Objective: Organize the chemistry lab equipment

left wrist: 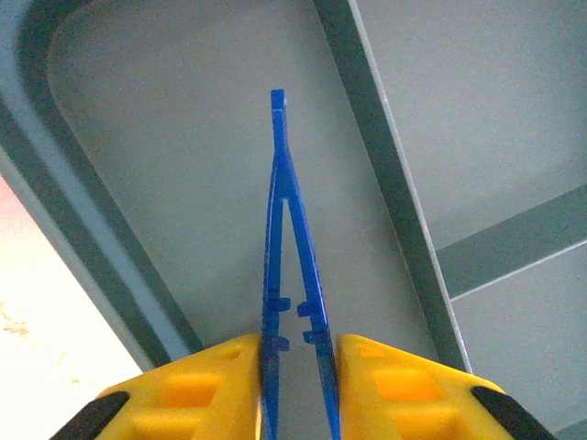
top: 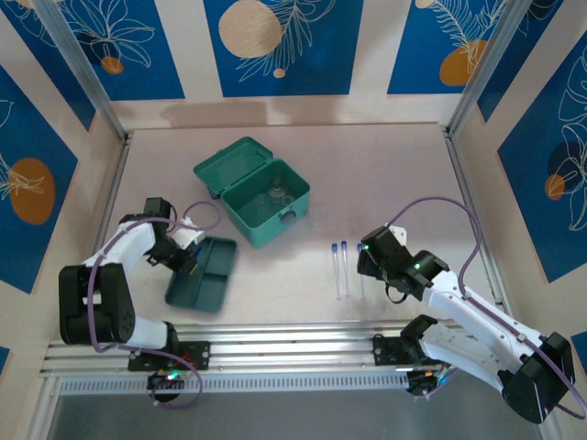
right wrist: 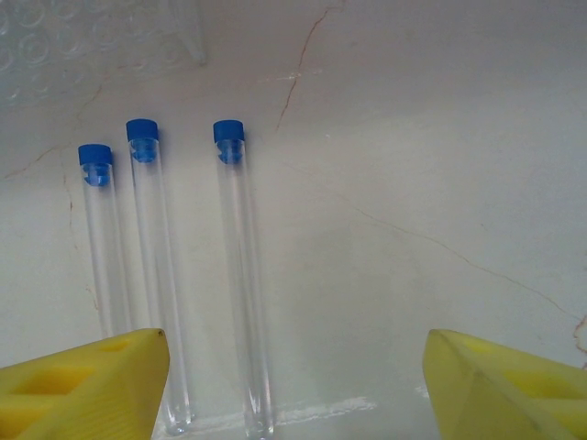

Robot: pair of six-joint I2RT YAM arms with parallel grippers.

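Near edge of the bench: both arm bases sit on the aluminium rail, left arm toward the left edge, right arm toward the right. Just beyond the rail, near the left edge, lies the dark-green divided tray, set at a slant to the bench edges. The left gripper hangs over it. Its claw is narrow, and the yellow fingers press on either leg of the blue tweezers, one finger per leg, so the tweezers are gripped at their open end. Their joined tip points away from the wrist, over the tray's long compartment and beside the rib that divides it from the smaller compartments. I cannot tell whether the tip touches the tray floor. At about the same depth, right of centre, three thin clear tubes lie flat on the bare bench, side by side and roughly parallel, blue caps pointing toward the far edge. The two on the left lie close together and the third lies a little apart. The right gripper sits above the capped end of the rightmost one. Its claw is wide and holds nothing. In its wrist view the left finger hides the near end of the leftmost tube, and the right finger stands well clear of all three. Farther back, left of centre, the teal hinged case stands open, lid thrown back toward the far-left corner. Clear glassware shows faintly inside, too dim to tell the pieces apart.
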